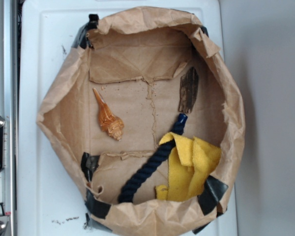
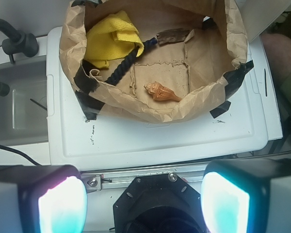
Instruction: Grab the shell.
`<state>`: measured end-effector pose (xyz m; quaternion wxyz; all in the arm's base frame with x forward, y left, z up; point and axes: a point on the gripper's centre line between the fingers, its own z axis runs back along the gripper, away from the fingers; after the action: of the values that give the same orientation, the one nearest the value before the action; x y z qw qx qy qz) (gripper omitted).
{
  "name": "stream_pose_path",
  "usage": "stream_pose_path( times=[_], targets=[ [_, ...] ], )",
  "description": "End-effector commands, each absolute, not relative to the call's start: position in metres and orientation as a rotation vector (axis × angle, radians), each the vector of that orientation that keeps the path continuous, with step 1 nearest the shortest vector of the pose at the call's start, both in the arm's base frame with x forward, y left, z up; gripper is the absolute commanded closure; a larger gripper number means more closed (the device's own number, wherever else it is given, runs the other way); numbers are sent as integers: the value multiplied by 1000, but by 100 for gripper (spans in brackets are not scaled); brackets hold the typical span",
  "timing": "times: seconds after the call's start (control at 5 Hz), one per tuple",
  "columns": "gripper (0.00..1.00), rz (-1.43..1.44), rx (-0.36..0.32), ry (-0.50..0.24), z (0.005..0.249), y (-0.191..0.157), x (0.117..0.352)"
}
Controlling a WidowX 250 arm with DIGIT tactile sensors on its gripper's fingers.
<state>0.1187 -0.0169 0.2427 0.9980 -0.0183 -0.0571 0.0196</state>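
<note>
The shell (image 1: pixel 108 117) is a small orange-tan ribbed conch lying on the floor of a brown paper-lined basket (image 1: pixel 59 98), left of centre, pointed tip toward the back. It also shows in the wrist view (image 2: pixel 162 91), near the basket's near wall. My gripper (image 2: pixel 143 201) is open, its two glowing pads (image 2: pixel 63 206) wide apart at the bottom of the wrist view, high above and well short of the basket, over the robot's black base. The gripper does not show in the exterior view.
In the basket lie a yellow cloth (image 1: pixel 191 164), a dark blue rope (image 1: pixel 150 164) and a flat dark brown bark-like strip (image 1: pixel 188 89). The basket stands on a white board (image 1: pixel 39 49). A grey sink (image 2: pixel 19 104) with a black faucet (image 2: pixel 17 43) is left.
</note>
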Motion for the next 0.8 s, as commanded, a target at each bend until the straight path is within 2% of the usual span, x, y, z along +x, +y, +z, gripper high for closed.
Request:
stream_pose_path(
  times=[0.0, 0.2, 0.4, 0.6],
  targets=[
    [0, 39, -37, -114, 243, -17, 119],
    [0, 12, -84, -140, 245, -20, 151],
    [0, -14, -91, -148, 241, -15, 173],
    [0, -190, -98, -150, 228, 3, 199]
  ],
)
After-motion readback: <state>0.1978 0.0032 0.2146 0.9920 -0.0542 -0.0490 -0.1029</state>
